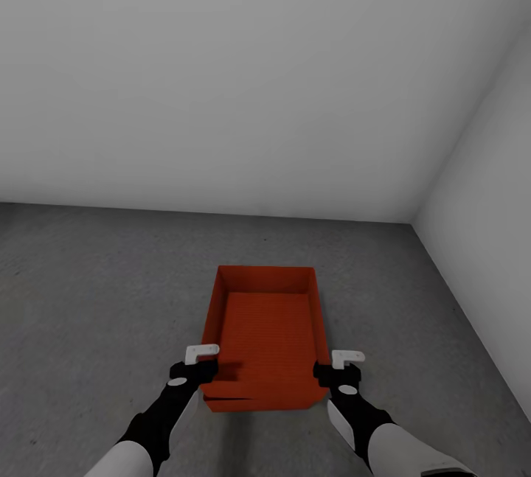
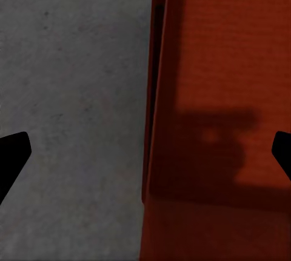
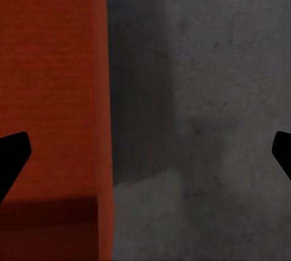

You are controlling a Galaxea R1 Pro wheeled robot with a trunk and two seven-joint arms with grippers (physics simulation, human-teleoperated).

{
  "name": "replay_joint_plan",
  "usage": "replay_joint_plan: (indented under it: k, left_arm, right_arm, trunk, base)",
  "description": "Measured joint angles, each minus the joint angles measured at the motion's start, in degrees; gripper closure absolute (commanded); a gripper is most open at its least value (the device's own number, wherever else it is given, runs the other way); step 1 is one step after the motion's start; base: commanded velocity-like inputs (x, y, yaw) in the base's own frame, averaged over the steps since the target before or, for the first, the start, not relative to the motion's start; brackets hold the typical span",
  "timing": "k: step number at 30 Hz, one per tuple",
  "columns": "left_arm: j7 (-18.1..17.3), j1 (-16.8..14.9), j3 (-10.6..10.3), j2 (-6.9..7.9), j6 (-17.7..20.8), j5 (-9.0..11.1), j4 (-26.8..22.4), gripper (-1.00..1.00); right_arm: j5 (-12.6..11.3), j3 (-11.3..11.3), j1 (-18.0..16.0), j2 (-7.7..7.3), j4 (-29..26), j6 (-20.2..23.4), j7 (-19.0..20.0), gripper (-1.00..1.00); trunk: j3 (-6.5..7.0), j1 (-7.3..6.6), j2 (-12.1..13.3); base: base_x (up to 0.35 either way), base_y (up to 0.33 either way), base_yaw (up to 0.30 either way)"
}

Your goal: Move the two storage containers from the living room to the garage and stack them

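An orange-red storage container (image 1: 267, 329) rests on the garage's dark grey concrete floor (image 1: 88, 300). A second orange edge (image 1: 221, 396) peeks out under its near left corner, so the other storage container seems to lie beneath it. My left gripper (image 1: 199, 363) hovers open over the left wall near the front. Its fingers (image 2: 12, 158) straddle that wall (image 2: 224, 61) widely. My right gripper (image 1: 335, 368) is open over the right wall. In the right wrist view the container's wall (image 3: 48, 61) and bare floor (image 3: 200, 91) lie between the spread fingers (image 3: 12, 158).
A plain white back wall (image 1: 221, 93) stands behind the containers. A side wall (image 1: 494, 241) closes the right and meets it in a corner. Concrete floor stretches to the left and in front.
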Motion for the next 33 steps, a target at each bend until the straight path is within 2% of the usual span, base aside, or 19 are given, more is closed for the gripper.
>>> replay_joint_plan:
  k: [33]
  left_arm:
    - [-0.1,0.0,0.2,0.08,0.0,0.1,-0.2,-1.00]
  right_arm:
    - [0.0,0.0,0.0,0.19,0.0,0.0,-0.2,-1.00]
  trunk:
    - [5.92,-7.24,13.2]
  base:
    - [0.000,0.000,0.000]
